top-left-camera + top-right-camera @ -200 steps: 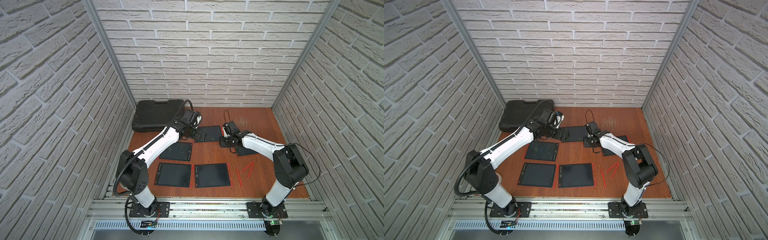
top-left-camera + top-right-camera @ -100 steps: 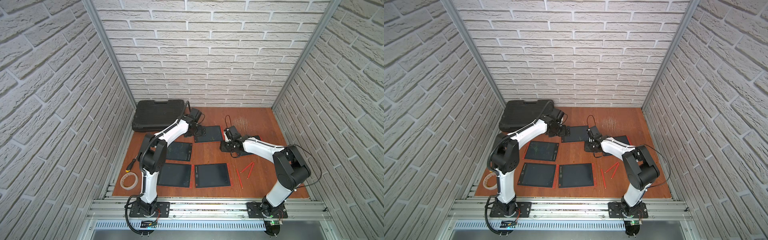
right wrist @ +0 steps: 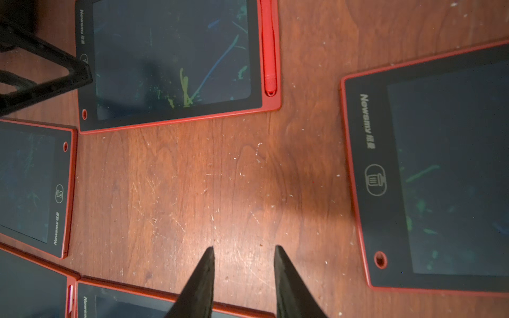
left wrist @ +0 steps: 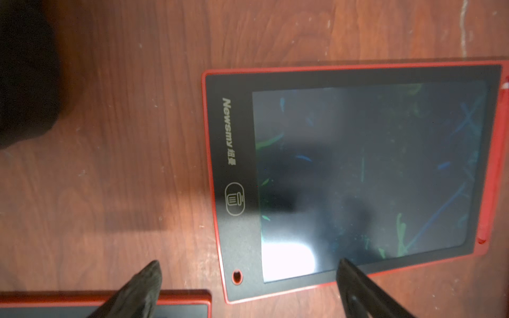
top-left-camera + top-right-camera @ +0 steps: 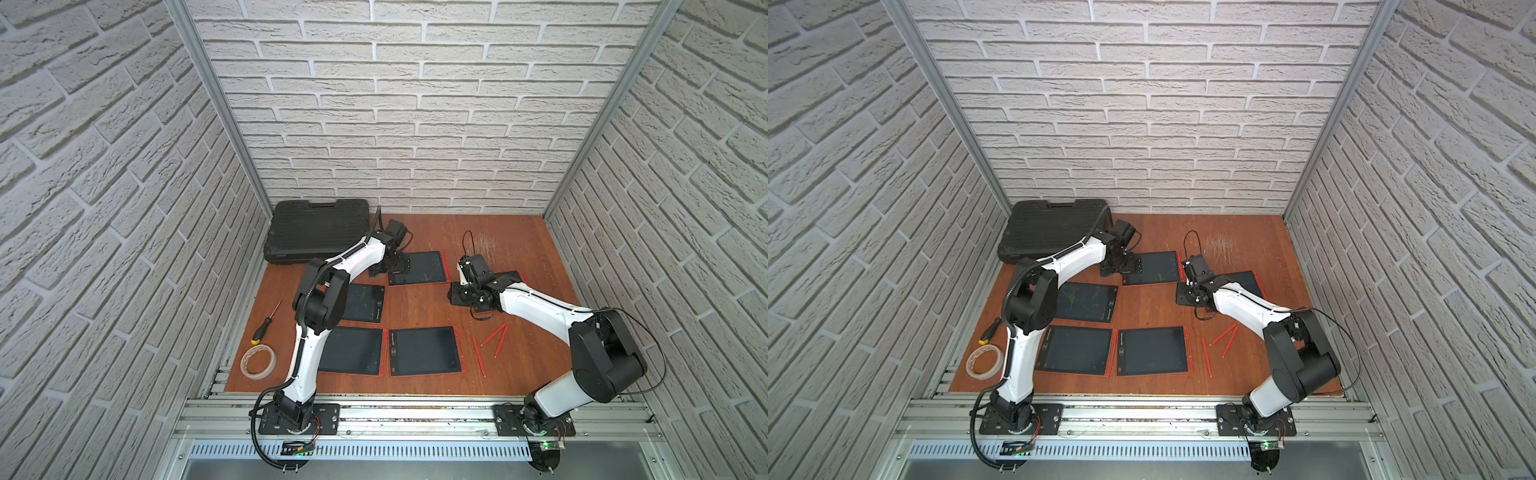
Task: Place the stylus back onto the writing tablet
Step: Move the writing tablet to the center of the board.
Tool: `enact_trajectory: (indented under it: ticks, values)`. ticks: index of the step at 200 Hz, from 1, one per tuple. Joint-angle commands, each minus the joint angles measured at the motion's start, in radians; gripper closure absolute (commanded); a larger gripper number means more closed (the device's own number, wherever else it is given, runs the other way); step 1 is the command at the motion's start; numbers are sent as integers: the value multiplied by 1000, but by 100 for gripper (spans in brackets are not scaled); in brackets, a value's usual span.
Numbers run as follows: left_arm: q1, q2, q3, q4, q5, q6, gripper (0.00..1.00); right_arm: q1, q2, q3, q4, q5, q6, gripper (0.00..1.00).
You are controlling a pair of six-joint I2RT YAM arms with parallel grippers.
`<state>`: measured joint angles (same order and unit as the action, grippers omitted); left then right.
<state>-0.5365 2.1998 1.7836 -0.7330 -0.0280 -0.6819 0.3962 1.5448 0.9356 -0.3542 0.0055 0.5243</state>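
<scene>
Overhead, in both top views, three loose styluses (image 5: pixel 494 335) (image 5: pixel 1224 335) lie on the worktop (image 5: pixel 415 307) just right of the near right-hand writing tablet (image 5: pixel 424 351), beside the right arm (image 5: pixel 540 309). The left arm (image 5: pixel 357 257) reaches to the far tablet (image 5: pixel 419 268), next to a black case (image 5: pixel 318 232).

From the left wrist, the left jaws stand released and wide. One finger (image 4: pixel 146 283) is above a neighbouring tablet (image 4: pixel 179 297), and the other finger (image 4: pixel 358 289) is at the far tablet's near edge. A docked stylus (image 4: pixel 493 165) sits in that tablet's side slot.

From the right wrist, the right jaws are parted and grasp nothing, their fingers (image 3: pixel 203 280) over bare wood. They sit between the far tablet (image 3: pixel 170 55), which carries the docked stylus (image 3: pixel 268 46), and another tablet (image 3: pixel 427 179)
</scene>
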Motion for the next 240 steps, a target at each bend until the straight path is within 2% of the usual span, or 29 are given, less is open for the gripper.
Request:
enact_trajectory:
  ticks: [1, 120, 240]
  values:
    - [6, 33, 41, -1, 23, -22, 2, -13, -53, -20, -2, 25, -8, 64]
    - [-5, 116, 34, 130, 188, -145, 2, -106, -176, -116, -21, 20, -27, 64]
    - [-63, 170, 53, 231, 217, -261, 2, -161, -215, -164, -28, 14, -32, 64]
